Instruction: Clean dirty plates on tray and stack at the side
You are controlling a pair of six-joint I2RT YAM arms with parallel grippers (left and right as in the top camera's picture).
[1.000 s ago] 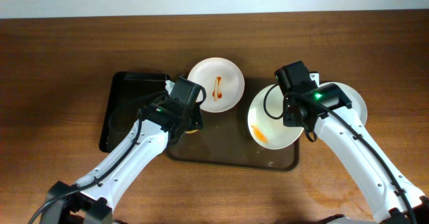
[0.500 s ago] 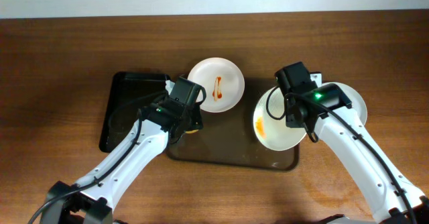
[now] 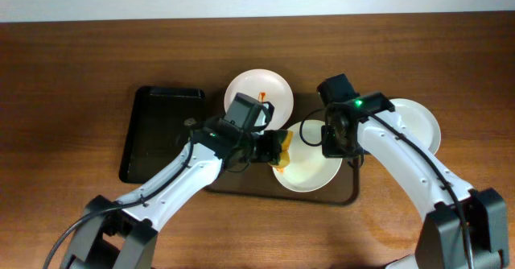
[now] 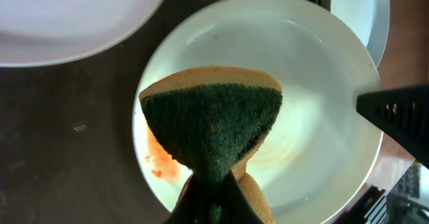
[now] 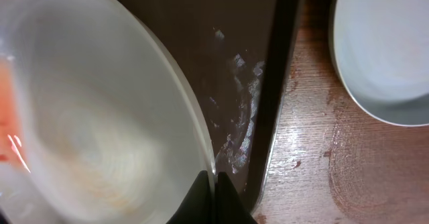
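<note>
My right gripper is shut on the rim of a white dirty plate and holds it over the brown tray. My left gripper is shut on a green-and-yellow sponge that rests against this plate. An orange smear shows beside the sponge. A second dirty plate with an orange-red streak sits at the tray's back. A third, clean-looking plate lies on the table to the right.
A smaller black tray lies left of the brown tray. The brown tray's rim runs between the held plate and the plate on the wooden table. The tray floor looks wet.
My right gripper has carried the plate left, towards the tray's middle. My left gripper has moved right with the sponge, which is now against that plate.
</note>
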